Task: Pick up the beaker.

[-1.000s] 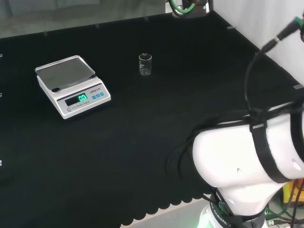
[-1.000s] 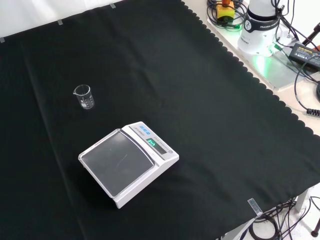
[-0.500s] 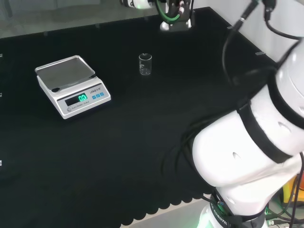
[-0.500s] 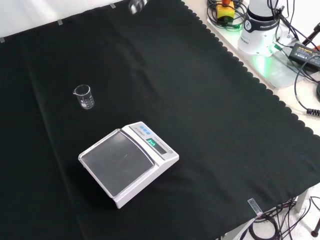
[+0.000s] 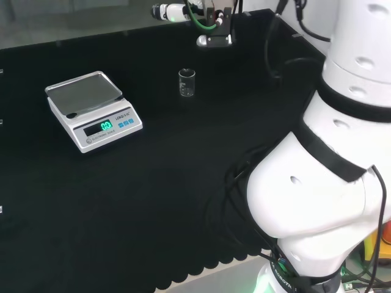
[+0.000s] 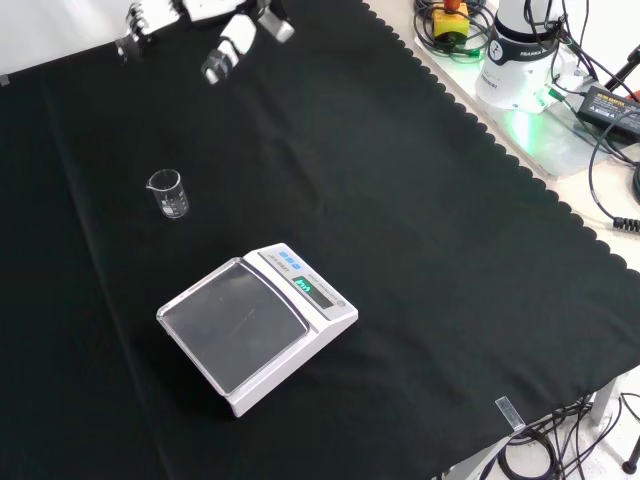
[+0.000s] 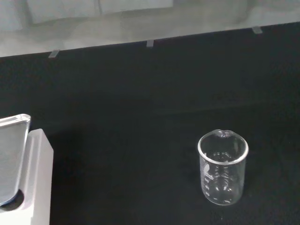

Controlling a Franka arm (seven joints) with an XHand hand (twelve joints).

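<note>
hand (image 6: 225, 40) cut off — scale (image 7: 21, 173) cropped

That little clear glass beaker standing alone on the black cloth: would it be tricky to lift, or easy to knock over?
The small clear glass beaker looks empty, so probably light. It stands upright and unsupported, so a sideways nudge might tip it. Smooth glass walls may slip and could break.

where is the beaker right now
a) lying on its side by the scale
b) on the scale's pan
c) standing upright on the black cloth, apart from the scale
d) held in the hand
c: the beaker stands upright on the cloth, clear of the scale, and the hand is up near the front view's top, not touching it.
</note>
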